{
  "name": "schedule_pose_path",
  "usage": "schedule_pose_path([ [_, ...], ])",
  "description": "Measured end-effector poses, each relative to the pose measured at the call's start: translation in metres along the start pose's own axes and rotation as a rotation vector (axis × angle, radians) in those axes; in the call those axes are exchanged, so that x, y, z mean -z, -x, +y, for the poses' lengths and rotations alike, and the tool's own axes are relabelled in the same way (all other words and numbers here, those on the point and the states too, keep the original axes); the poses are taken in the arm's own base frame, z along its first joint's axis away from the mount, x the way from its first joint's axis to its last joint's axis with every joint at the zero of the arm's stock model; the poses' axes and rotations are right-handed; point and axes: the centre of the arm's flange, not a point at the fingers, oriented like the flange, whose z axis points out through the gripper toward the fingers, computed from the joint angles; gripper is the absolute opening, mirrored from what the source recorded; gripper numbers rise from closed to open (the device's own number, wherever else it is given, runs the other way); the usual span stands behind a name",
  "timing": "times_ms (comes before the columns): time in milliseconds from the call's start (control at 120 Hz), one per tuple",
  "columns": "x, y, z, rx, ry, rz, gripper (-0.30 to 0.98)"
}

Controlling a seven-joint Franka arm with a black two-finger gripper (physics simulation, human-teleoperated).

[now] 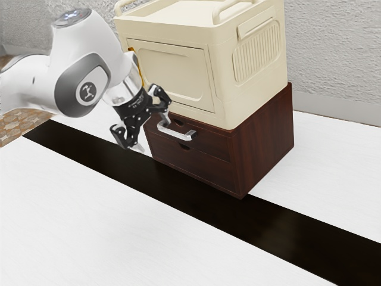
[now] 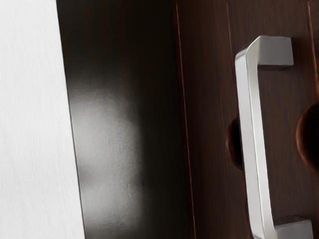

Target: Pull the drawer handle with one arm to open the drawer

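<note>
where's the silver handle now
The silver handle is on the brown drawer unit, below the cream cabinet, to the exterior view's right of the open pincer.

Beside my arm (image 1: 77, 71), entering at ten o'clock, one camera looks down across the counter (image 1: 89, 202); my wrist's closely faces the shared handle (image 1: 175, 132).

silver bracket-shaped metal handle (image 2: 252, 124) | dark red-brown, grained wooden cabinet (image 1: 262, 143) | cream boxy case (image 1: 221, 65), ribbed side | white flat surface (image 1: 119, 232), broad black stripe (image 1: 196, 198) | black jointed pincer (image 1: 152, 133)
</note>
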Motion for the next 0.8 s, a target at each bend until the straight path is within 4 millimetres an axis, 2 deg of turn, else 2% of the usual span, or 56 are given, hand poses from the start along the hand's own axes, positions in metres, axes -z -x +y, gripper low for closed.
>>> schedule_pose_path([
  [275, -0.023, -0.02, 0.011, 0.006, -0.006, -0.009, 0.69],
  [517, -0.036, -0.04, 0.016, 0.01, -0.012, -0.002, 0.69],
  [800, -0.048, -0.033, 0.032, -0.034, -0.002, -0.004, 0.69],
])
